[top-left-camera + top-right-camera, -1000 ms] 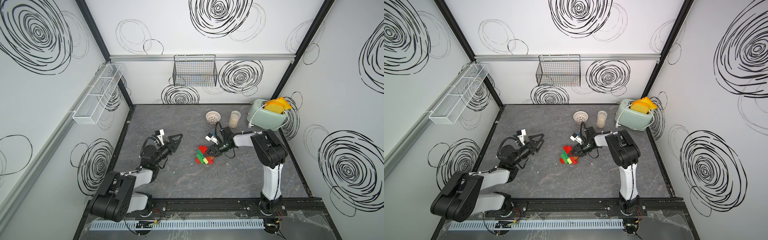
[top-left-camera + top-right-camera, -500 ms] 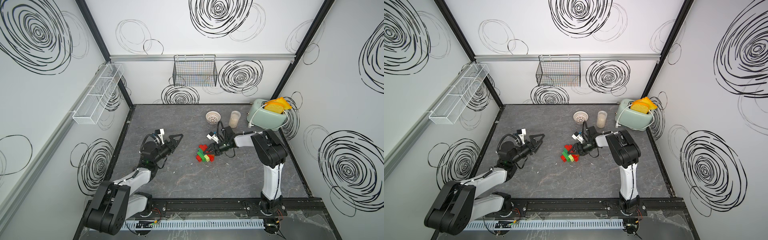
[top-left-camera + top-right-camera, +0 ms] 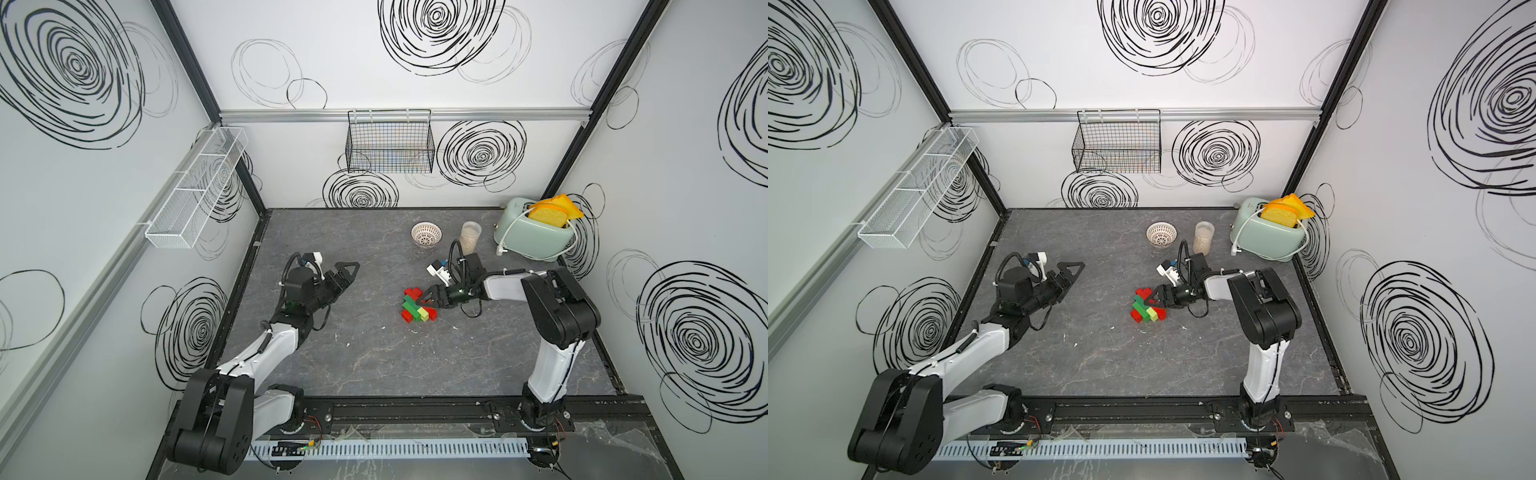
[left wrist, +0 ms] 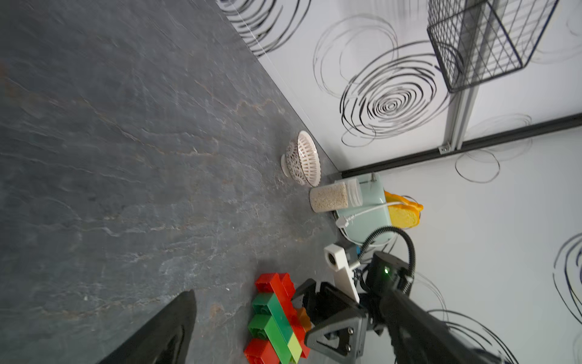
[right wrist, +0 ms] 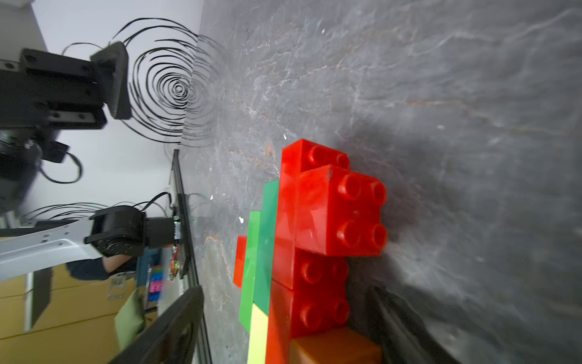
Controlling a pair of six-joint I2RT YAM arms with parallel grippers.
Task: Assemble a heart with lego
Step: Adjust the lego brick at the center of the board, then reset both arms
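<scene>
The heart [image 3: 417, 305] [image 3: 1147, 307] lies flat on the grey table: red, green, lime-yellow and orange lego bricks joined in a stepped shape. My right gripper [image 3: 430, 300] [image 3: 1158, 300] is low at its right edge and open. In the right wrist view the red and orange bricks [image 5: 315, 239] sit between the spread fingers [image 5: 176, 318]. The left wrist view shows the heart [image 4: 277, 318] with that gripper [image 4: 330, 315] beside it. My left gripper [image 3: 347, 274] [image 3: 1071, 272] hangs open and empty, well left of the heart.
A patterned bowl [image 3: 426, 235], a small jar [image 3: 470, 237] and a mint toaster [image 3: 534, 232] holding bread stand at the back right. A black wire basket [image 3: 390, 143] hangs on the back wall. A white rack [image 3: 195, 191] hangs on the left wall.
My right gripper's jaws have stayed spread wide beside the heart. The left arm has shifted its pose a little, and its gripper has stayed open.
</scene>
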